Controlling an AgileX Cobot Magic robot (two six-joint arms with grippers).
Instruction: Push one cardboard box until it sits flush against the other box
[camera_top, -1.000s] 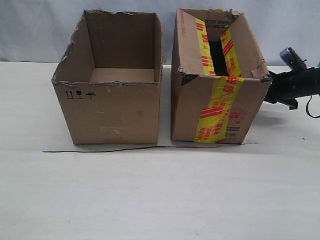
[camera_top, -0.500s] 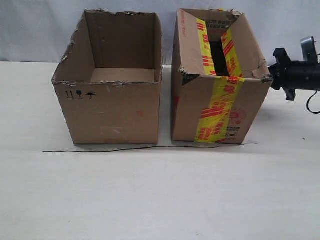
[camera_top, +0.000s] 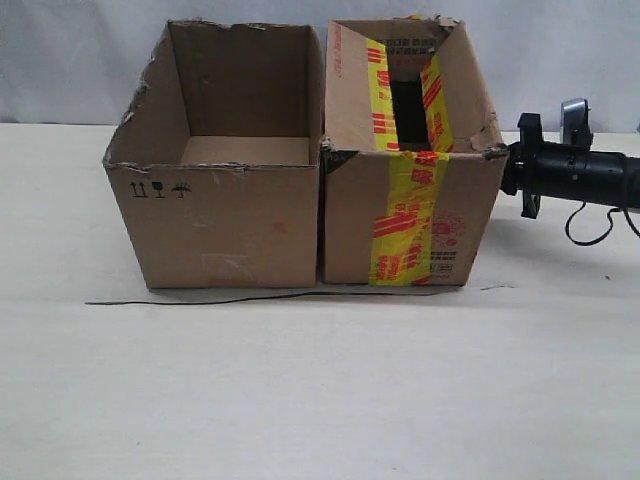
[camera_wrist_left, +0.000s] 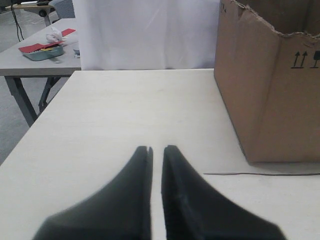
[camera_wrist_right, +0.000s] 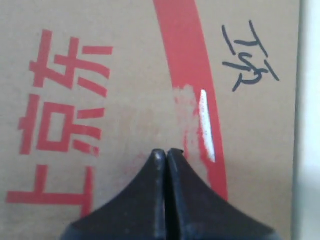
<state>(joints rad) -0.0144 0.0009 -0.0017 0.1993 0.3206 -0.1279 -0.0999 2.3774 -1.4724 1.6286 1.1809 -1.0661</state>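
Touching cardboard box (camera_wrist_right: 125, 75), right fingers (camera_wrist_right: 150, 200) closed together.

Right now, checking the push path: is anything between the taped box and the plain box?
Nothing visible. The taped box and plain box stand side by side with only a thin dark seam between; a thin wire lies along their fronts, not between.

Cream table (camera_top: 300, 400). On it, exterior view: plain box (camera_top: 225, 225) on the left, taped box (camera_top: 400, 215) just right of it, front corners meeting. Thin black wire (camera_top: 250, 298) lies along the tabletop before both boxes.
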